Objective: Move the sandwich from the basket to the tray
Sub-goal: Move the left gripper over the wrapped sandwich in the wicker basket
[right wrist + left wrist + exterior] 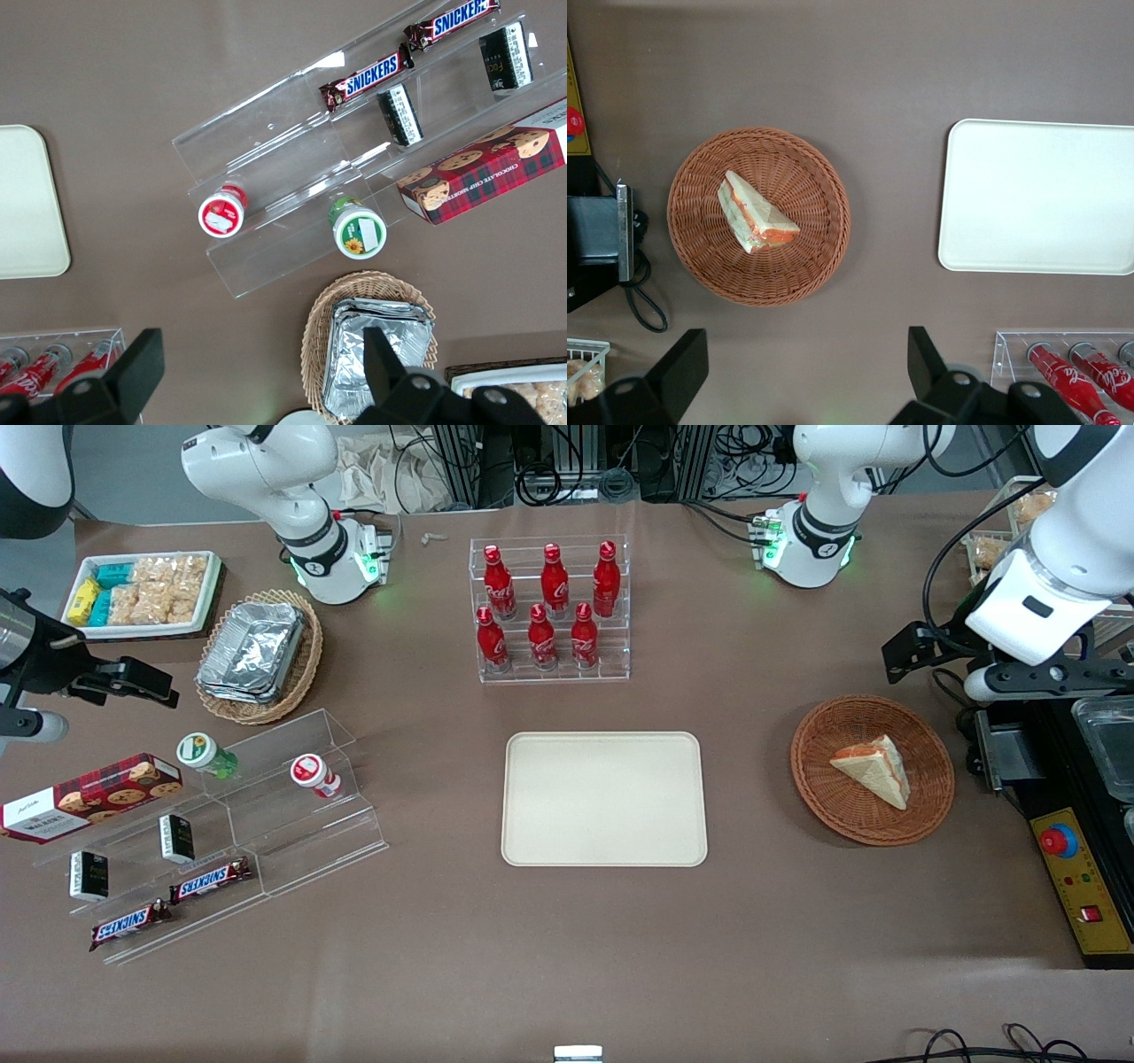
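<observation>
Sandwich (875,769): lying in the basket, a triangular wedge of white bread, red, orange and green filling visible along one edge in the left wrist view (754,215); touched by nothing.
Basket (921,815): round, reddish-brown wicker, resting on the counter toward the working arm's end; holding only the sandwich.
Tray (604,798): flat cream-beige rectangle with rounded corners, flat on the counter, well apart from the basket, nothing on it.
Gripper (806,363): raised above the counter, beside the basket and not over the tray; hanging near the counter's edge at the working arm's end in the front view (908,660).
Fingers (682,359): spread wide apart, holding nothing, clear of both sandwich and basket.
Bottle rack (551,609): clear tiered stand with six red bottles upright, farther from the front camera than the tray.
Tan wicker basket (301,669): toward the parked arm's end, carrying stacked foil trays (252,646).
White snack tray (142,592): filled with packets, just beside the tan wicker basket, toward the parked arm's end.
Clear stepped shelf (266,815): toward the parked arm's end, bearing two small lidded cups, a cookie box (93,795), small dark packs and two chocolate bars (211,880).
Counter (567,957): brown surface under everything.
</observation>
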